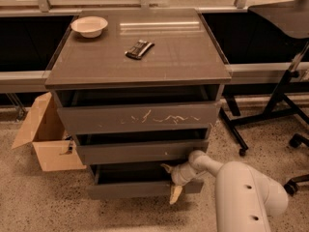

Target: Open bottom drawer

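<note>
The bottom drawer (130, 189) is the shallowest of three dark grey-brown fronts and stands pulled out a little, with a dark gap showing above its front. My gripper (171, 181) is at the right part of that front. One finger (167, 168) reaches in behind the top edge and the other (175, 194) lies on the outer face, but the gripper is open, not shut on the drawer front. My white arm (246, 195) comes in from the lower right.
The scratched top drawer (140, 117) and the middle drawer (140, 152) overhang the bottom one. A white bowl (89, 26) and a dark packet (139, 48) lie on the cabinet top. An open cardboard box (46, 141) stands at the left. Chair legs (270, 112) stand at the right.
</note>
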`<state>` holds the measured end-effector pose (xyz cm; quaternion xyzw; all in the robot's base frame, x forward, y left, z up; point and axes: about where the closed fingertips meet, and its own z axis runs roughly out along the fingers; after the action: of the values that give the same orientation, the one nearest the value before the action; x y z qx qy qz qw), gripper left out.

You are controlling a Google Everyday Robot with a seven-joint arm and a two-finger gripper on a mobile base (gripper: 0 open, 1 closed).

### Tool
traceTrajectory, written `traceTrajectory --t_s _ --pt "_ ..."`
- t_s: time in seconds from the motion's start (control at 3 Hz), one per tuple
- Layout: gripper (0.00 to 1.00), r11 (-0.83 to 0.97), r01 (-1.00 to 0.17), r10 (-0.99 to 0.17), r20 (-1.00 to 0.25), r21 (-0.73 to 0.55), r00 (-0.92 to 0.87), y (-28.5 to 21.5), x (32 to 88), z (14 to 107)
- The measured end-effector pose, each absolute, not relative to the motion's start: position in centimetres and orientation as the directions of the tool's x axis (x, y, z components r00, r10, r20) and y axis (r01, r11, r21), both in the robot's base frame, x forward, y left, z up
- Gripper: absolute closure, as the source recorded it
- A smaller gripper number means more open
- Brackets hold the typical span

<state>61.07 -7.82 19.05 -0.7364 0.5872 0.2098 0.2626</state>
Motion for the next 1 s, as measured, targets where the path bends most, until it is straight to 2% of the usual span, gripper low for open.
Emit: traceTrajectory --t_s 0.67,1.0 --pt "0.00 -0.210 -0.973 -0.735 -0.641 -0.093 0.220 -7.2 58.9 18.2" --pt "0.18 -0.224 -0.972 -0.725 -0.655 -0.068 0.213 -7.1 56.8 18.5"
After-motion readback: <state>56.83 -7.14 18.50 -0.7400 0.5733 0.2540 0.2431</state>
